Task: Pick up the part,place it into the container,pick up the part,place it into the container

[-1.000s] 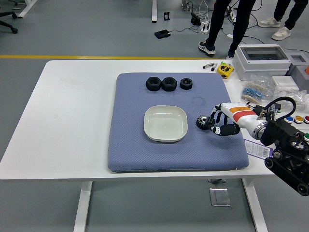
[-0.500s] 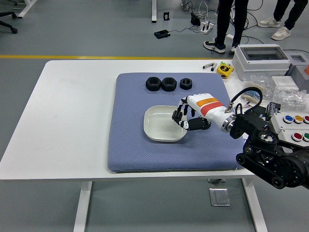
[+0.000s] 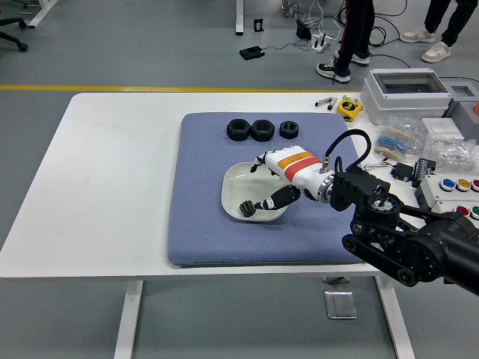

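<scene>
Already the right hand point(image 3: 271, 196) hangs over the white container point(image 3: 233, 184) on the blue mat point(image 3: 202, 232), fingers loosened, and a dark part point(image 3: 246, 208) lies inside the container at its near edge, seemingly let go; three black parts point(image 3: 261, 129) wait beyond the container, so the second pick is not yet done

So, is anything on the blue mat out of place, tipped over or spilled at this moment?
Nothing stands out. The white bowl sits flat on the blue mat, three black parts stand in a row at the mat's far edge, and the right hand is over the bowl with a gear at its fingertips.
</scene>
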### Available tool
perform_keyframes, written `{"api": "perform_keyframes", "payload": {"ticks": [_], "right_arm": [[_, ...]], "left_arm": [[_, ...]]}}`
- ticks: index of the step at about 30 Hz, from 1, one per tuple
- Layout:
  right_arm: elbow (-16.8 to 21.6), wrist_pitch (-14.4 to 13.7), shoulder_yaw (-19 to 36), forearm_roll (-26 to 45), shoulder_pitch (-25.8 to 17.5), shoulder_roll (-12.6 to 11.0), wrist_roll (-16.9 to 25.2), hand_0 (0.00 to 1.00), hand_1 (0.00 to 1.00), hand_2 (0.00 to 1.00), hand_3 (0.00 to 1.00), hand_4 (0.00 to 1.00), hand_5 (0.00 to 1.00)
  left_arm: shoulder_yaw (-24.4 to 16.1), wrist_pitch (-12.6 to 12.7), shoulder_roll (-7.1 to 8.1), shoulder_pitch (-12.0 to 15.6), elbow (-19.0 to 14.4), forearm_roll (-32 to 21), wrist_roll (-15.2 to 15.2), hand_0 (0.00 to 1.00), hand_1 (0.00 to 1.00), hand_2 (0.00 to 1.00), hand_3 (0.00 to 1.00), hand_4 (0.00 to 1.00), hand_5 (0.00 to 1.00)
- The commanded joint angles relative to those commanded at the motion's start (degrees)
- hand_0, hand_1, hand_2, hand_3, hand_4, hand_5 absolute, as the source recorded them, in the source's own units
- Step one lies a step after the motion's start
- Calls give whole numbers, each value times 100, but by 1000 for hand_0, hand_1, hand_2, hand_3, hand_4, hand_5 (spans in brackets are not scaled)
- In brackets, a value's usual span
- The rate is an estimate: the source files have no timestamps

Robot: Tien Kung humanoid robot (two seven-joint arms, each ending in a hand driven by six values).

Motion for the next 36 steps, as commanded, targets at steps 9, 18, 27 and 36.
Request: {"api": "perform_keyframes", "payload": {"ticks": [9, 18, 27, 36], "right_arm": [[-130, 219, 476, 96, -22, -276, 74, 424, 605, 746, 769, 998, 473], [-778, 510, 410, 270, -34, -317, 221, 436, 611, 713, 665, 998, 448], [-1537, 416, 143, 565, -148, -148, 324, 440, 616, 707, 654, 998, 441], [-1893, 178, -45, 890, -110, -51, 331, 407, 602, 683, 605, 968, 422]], "left_arm": [[-61, 7, -4, 24, 0, 111, 47, 618, 586, 678, 598, 588, 579], [-143, 9, -21, 64, 2, 196, 72, 619, 589, 678, 598, 589, 579], [-182, 3, -47, 75, -13, 282, 104, 619, 590, 684, 598, 589, 579], [-152, -14, -51, 9, -32, 276, 94, 619, 592, 685, 597, 589, 580]]}}
